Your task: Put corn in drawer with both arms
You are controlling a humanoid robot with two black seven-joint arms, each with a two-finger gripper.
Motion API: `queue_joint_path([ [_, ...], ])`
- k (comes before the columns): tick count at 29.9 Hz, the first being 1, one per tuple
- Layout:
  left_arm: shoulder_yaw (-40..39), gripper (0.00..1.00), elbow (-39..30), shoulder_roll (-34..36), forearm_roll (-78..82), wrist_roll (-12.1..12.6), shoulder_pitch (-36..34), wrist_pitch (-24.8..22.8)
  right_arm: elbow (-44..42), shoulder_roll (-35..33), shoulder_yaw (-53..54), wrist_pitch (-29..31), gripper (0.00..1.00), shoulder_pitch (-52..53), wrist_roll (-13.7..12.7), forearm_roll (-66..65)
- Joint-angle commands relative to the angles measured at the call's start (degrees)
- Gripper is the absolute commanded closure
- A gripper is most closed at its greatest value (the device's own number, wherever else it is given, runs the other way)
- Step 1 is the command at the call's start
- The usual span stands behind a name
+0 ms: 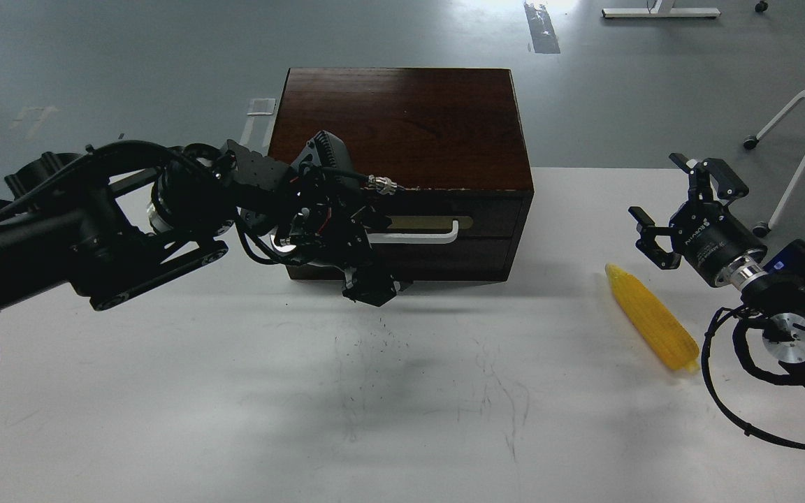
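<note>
Right of the closed drawer (444,227), the plastic corn cob (651,325) looks light, stiff, slick; best gripped mid-length. Right gripper (664,209) gapes empty; left gripper's (367,276) state unreadable.

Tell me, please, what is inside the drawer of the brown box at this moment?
This cannot be seen. The drawer looks shut, so its inside is hidden. The corn lies outside on the white table. The left hand covers the left end of the drawer front.
</note>
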Motion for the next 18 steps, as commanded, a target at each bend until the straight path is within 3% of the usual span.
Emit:
queue_joint_path([
  [1, 0.0, 0.01, 0.0, -0.3, 0.0, 0.0, 0.2, 0.0, 0.0, 0.0, 0.0, 0.0, 0.00, -0.1, 0.0, 0.0],
  [18, 2.2, 0.01, -0.8, -1.5, 0.0, 0.0, 0.0, 0.0, 0.0, -0.3, 0.0, 0.0, 0.00, -0.2, 0.0, 0.0],
])
